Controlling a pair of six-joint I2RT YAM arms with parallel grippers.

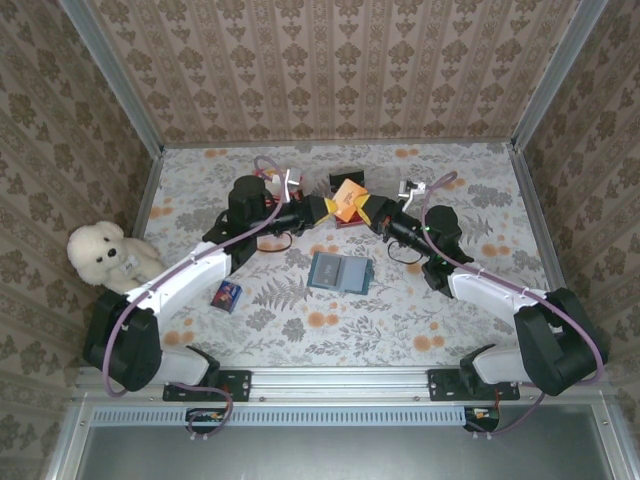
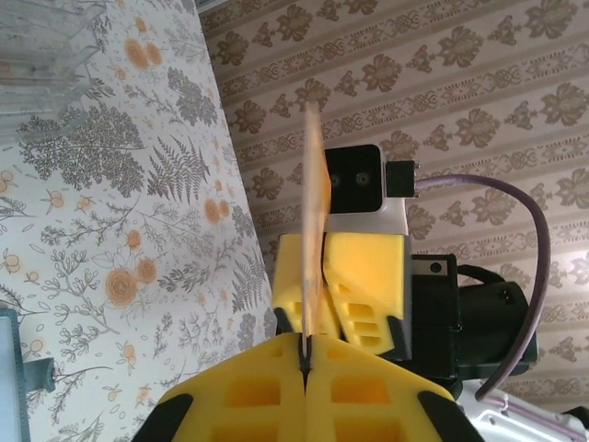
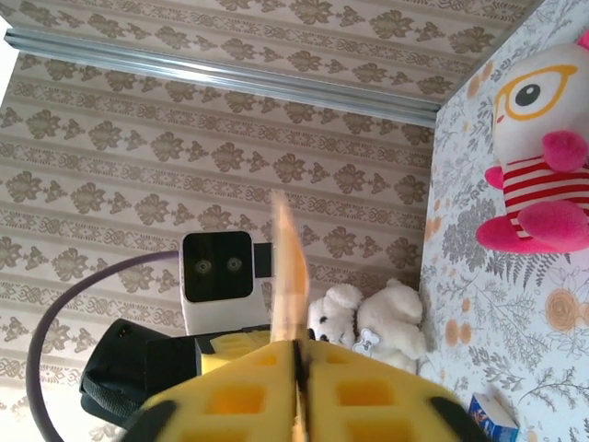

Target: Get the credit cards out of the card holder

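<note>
The card holder [image 1: 340,271] lies flat, and beyond it the left gripper [image 2: 306,348] clamps, and the right gripper [image 3: 296,354] narrowly flanks (gripping or not, I cannot tell), an orange credit card [image 2: 315,184]: probably light, stiff, slick, best pinched by its edge.

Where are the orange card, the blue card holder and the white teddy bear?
orange card [image 1: 348,198]: overhead view, flat face.
card holder [image 1: 325,270]: overhead view, left panel.
white teddy bear [image 1: 95,245]: overhead view, head.
</note>
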